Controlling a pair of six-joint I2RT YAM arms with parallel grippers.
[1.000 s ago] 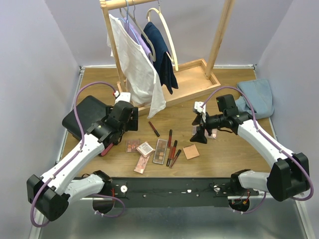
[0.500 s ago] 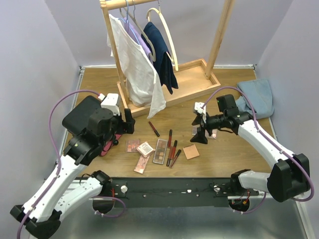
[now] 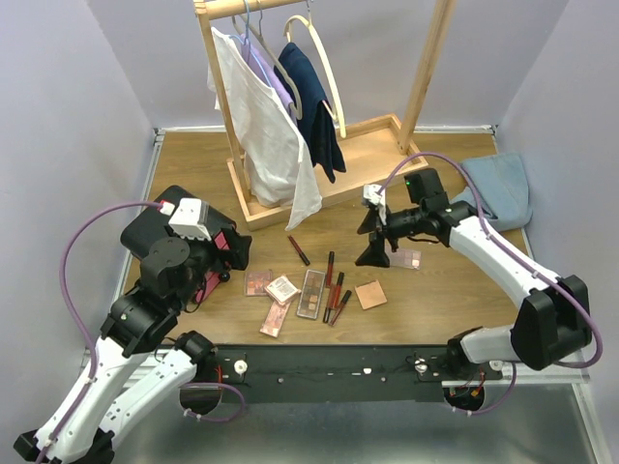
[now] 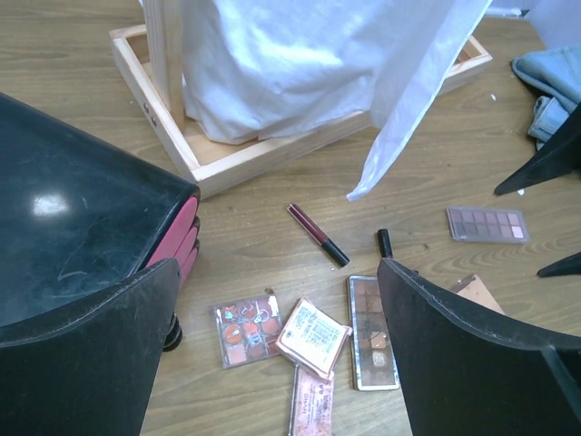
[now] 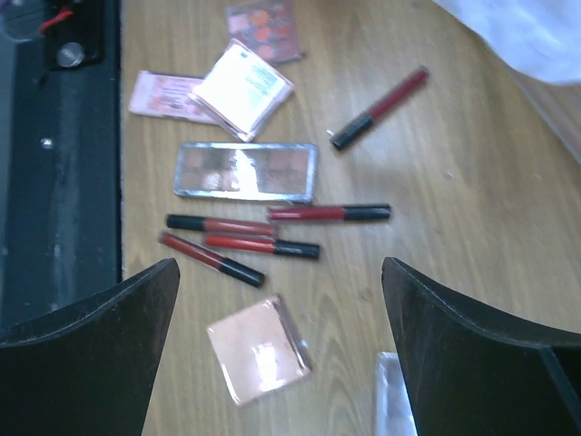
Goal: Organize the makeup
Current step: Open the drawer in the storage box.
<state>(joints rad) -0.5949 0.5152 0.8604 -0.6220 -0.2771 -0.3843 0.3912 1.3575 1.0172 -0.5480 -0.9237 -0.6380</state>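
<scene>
The makeup lies loose on the wooden table. A square palette (image 3: 257, 282), a labelled peach compact (image 3: 282, 288), a long eyeshadow palette (image 3: 311, 293) and a pink palette (image 3: 276, 318) lie clustered together. Dark-red tubes (image 3: 334, 290) lie beside them, one tube (image 3: 298, 249) lies apart, and a plain peach compact (image 3: 370, 294) lies to the right. Another palette (image 3: 404, 258) lies by my right gripper (image 3: 372, 239), which hovers open and empty. In the right wrist view the plain compact (image 5: 259, 350) sits between its open fingers. My left gripper (image 3: 230, 253) is open and empty beside the black case (image 3: 160, 217). I see no round green discs.
The black case with pink drawers (image 4: 182, 232) stands at the left. A wooden clothes rack base (image 3: 368, 159) with hanging garments (image 3: 266, 135) stands at the back. A blue cloth (image 3: 498, 188) lies at the right. A black rail (image 5: 54, 182) runs along the near table edge.
My left arm has drawn back toward the near left, its gripper now higher beside the case. My right gripper has shifted slightly left and farther back. The makeup has not moved.
</scene>
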